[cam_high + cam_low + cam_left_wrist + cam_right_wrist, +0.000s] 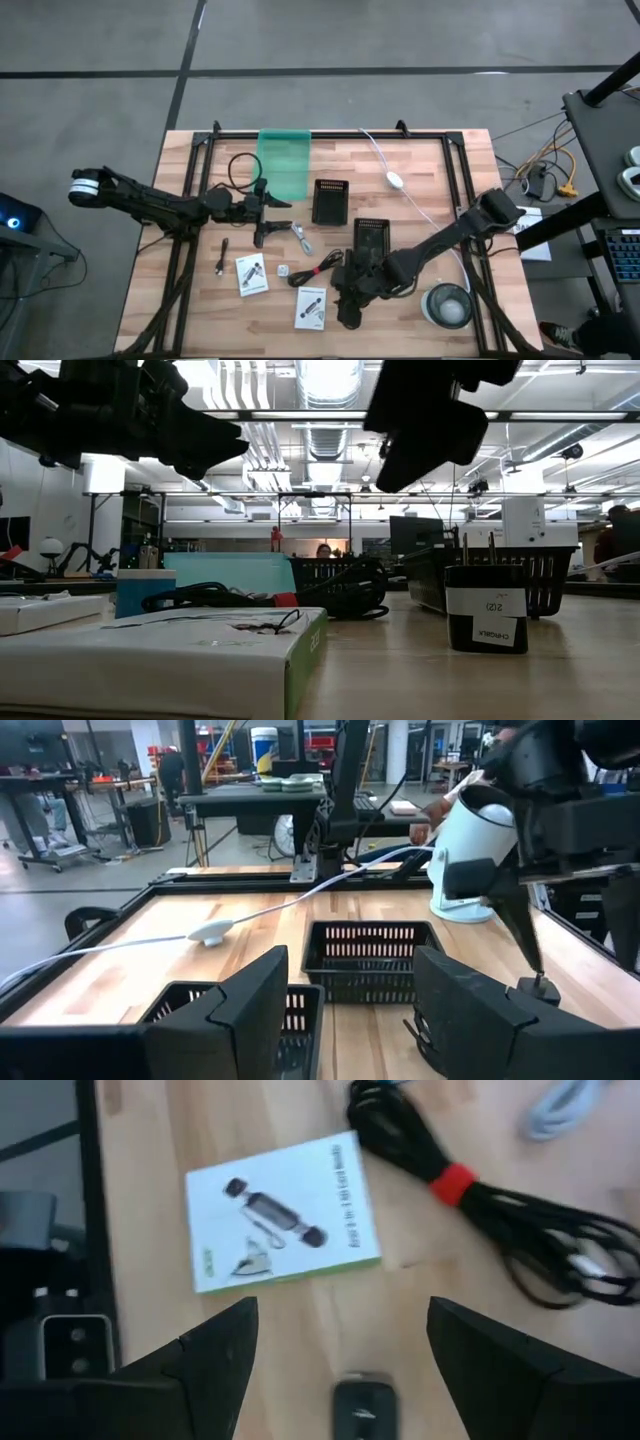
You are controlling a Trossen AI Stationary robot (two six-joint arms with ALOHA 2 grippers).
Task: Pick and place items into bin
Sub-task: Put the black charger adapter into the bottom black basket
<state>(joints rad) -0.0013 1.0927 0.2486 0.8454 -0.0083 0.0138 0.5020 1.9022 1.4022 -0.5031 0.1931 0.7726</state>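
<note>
One white packet (285, 1215) lay flat just ahead of the right hand (345, 1345), fingers spread wide and empty, long axis crosswise.

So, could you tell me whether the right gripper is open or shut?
Open: in the right wrist view the right gripper has its fingers spread wide, empty, above a packet.

The small black cube (363, 1405) is cut off by the right wrist view's edge; the red-banded black cable (500, 1210) is blurred and partly cropped.
</note>
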